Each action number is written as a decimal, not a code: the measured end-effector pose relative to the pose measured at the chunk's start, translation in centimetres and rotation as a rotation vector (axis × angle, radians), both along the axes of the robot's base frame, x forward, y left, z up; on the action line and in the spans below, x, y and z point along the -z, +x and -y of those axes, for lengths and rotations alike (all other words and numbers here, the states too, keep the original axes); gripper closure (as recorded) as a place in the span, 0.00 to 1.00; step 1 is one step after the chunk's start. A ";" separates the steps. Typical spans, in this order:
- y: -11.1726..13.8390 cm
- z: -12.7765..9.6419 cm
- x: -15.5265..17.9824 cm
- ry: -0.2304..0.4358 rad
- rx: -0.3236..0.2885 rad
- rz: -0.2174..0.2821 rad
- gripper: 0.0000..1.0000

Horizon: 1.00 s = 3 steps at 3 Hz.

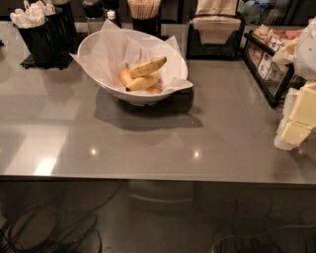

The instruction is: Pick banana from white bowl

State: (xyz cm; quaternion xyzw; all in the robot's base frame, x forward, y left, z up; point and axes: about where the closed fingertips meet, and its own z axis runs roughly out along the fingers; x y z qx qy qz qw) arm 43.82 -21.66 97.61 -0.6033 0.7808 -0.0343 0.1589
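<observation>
The white bowl stands on the grey counter at the back, left of centre, lined with crinkled white paper. Two yellow bananas lie in it: one banana rests on top, pointing up to the right, and another banana lies just below it. An orange-coloured piece of fruit shows beside them. My gripper, white with pale yellow parts, is at the right edge of the view, well above the counter, far to the right of the bowl and holding nothing that I can see.
A black holder with white utensils stands at the back left. A cup of stir sticks and a napkin dispenser stand behind the bowl. A black rack of packets is at the back right. The counter's front edge crosses the view.
</observation>
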 end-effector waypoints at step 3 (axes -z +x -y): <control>7.2 -8.8 -3.2 0.171 -0.203 0.039 0.00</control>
